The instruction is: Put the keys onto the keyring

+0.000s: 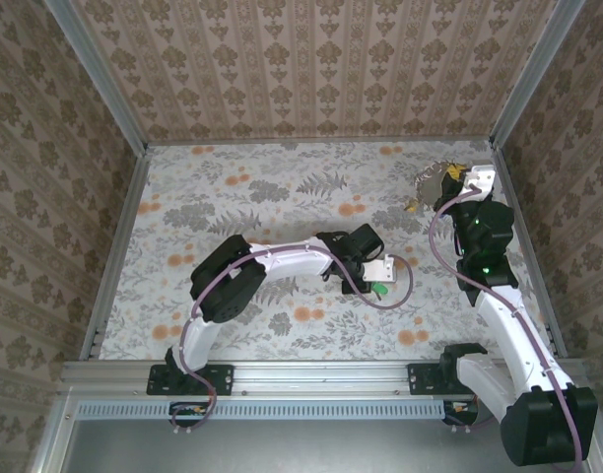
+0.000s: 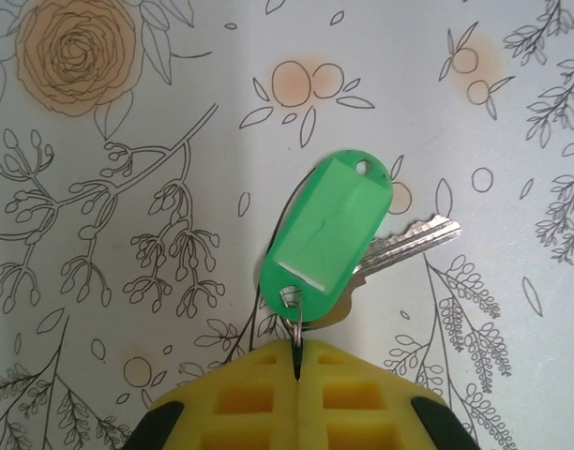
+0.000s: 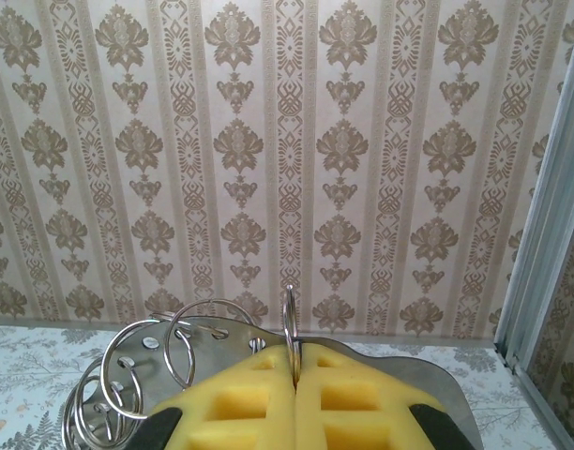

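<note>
Key [image 2: 414,239], green-tagged, flat on bench [image 2: 128,281], centre-right; left claw [image 2: 296,354] clenched on its small split ring [image 2: 294,326]. Keyring [image 3: 289,319] upright in clenched right claw [image 3: 294,354], far right corner. Likely risk: thin ring slipping from pads [image 2: 240,394] on lift.

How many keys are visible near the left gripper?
1. The key pokes out from under a green tag, whose small ring the shut left gripper pinches. More may hide beneath the tag.
</note>
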